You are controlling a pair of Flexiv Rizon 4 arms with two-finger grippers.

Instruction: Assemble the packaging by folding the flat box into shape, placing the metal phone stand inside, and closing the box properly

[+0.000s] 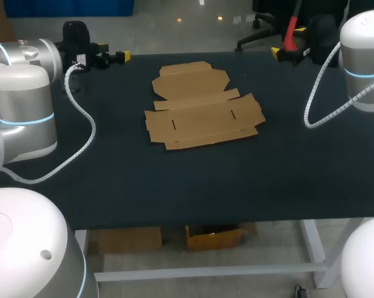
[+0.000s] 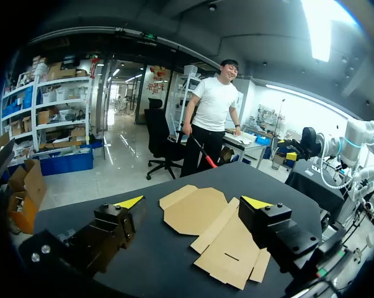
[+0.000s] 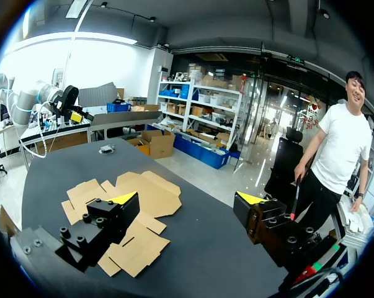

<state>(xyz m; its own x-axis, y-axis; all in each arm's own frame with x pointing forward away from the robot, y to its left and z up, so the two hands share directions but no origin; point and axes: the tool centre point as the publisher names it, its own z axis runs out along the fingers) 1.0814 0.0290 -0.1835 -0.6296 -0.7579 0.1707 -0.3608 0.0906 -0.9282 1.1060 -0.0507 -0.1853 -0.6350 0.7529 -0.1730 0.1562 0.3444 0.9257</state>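
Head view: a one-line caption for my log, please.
Flat cardboard box unfolded on the dark table; left gripper and right gripper at far corners.

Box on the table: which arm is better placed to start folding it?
Left, marginally: the left gripper, open, sits nearer the box, which lies straight ahead of it; the right gripper, open, has it off to one side.

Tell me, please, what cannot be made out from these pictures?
- Stand: small in view; its exact shape cannot be told.
- Box: its underside, hidden since it lies flat on the table.
- Part of the box, right wrist view: behind a finger of the right pincer.
- Table's left part, head view: covered by the left arm.
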